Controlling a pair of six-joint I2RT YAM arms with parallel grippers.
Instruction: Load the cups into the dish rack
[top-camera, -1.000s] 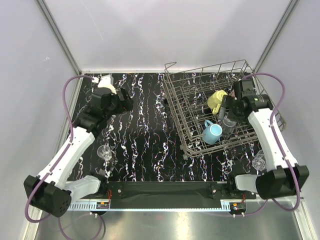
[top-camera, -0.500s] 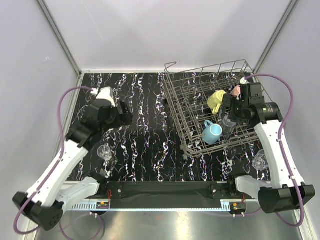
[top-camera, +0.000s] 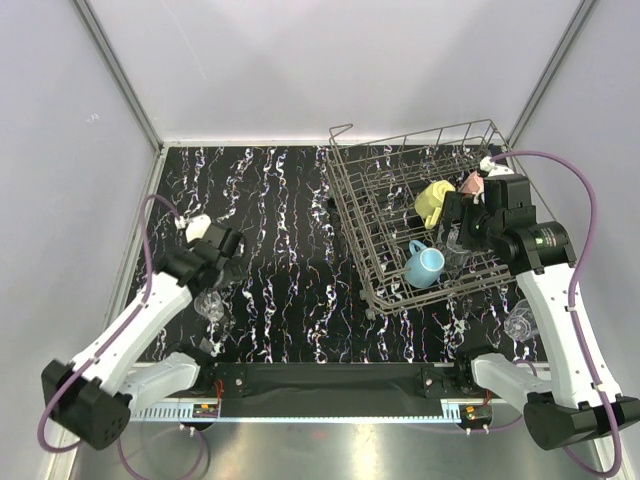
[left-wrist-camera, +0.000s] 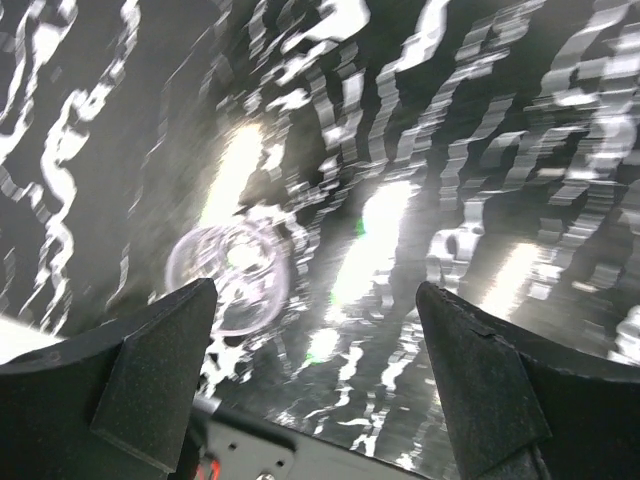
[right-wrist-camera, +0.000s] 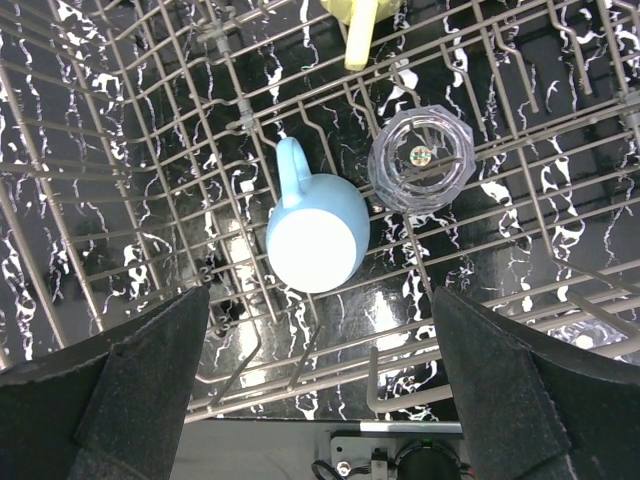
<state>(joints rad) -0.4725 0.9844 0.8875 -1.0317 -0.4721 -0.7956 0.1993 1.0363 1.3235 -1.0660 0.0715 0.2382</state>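
The right gripper (right-wrist-camera: 320, 320) hangs over the dish rack (right-wrist-camera: 120, 150), jaws wide open and empty, above the light blue mug (right-wrist-camera: 318, 235) and a clear glass (right-wrist-camera: 421, 160) inside it. Well left of the rack, the left gripper (left-wrist-camera: 315, 330) hovers with open, empty jaws over a loose glass (left-wrist-camera: 228, 277) on the table (top-camera: 290, 200).

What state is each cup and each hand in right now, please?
Blue mug: in the dish rack.
Yellow mug: in the rack.
Pink mug: in the rack, mostly hidden.
Racked glass: standing in the rack.
Left glass: on the table, unheld.
Right glass: on the table, outside rack.
Left hand: open, near left glass.
Right hand: open, empty, above rack.
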